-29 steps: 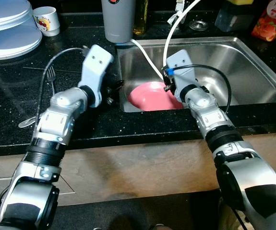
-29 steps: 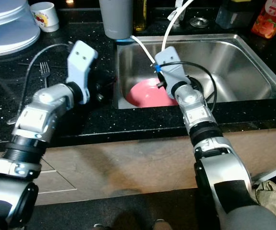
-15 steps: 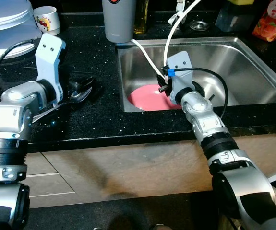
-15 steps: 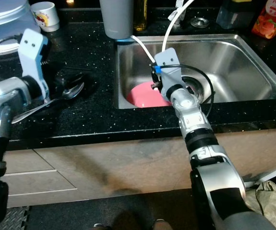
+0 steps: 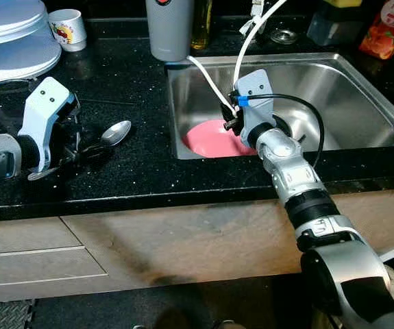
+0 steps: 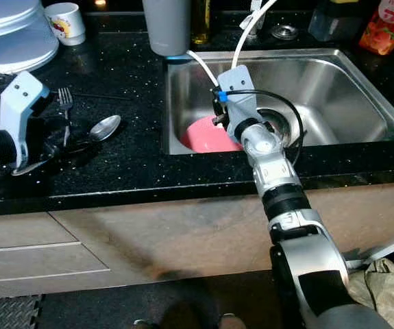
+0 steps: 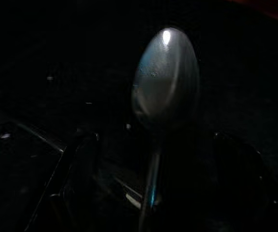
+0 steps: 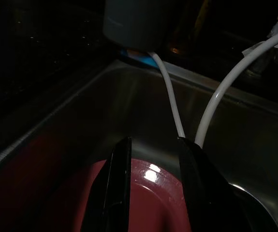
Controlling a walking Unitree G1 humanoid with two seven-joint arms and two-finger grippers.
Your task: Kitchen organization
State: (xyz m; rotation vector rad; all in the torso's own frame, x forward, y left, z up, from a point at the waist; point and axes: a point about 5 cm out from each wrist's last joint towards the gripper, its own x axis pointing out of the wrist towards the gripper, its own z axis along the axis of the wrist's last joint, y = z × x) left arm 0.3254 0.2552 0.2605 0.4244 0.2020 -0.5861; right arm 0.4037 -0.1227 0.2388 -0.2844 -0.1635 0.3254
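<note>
Left wrist view is very dark: only the spoon (image 7: 164, 82) bowl and part of its handle read clearly, with a black finger (image 7: 83, 159) to either side. Left gripper (image 5: 80, 140) sits over the spoon's handle near the bench's front-left edge; fingers straddle the handle, can't tell if they're clamped on it or loose. Spoon bowl (image 5: 116, 132) points toward the sink, lying on the black bench (image 5: 135, 75). Fork (image 6: 64, 103) lies just behind the gripper, lower part hidden by it.

Right gripper (image 8: 151, 159) is down in the sink (image 5: 334, 96) at its left end, fingers parted, nothing between them, hovering above the pink plate (image 5: 210, 137). Plate lies flat in the sink's front-left corner, partly covered by the right wrist. Two white hoses (image 5: 214, 82) drop into the sink from the back edge.

Back edge of the bench: grey tumbler (image 5: 170, 31), top cut off; white mug (image 5: 68, 29); stacked pale plates (image 5: 11, 41) in the back-left corner, cut off by the frame; a red-labelled pouch (image 5: 387, 31) at the back-right.
</note>
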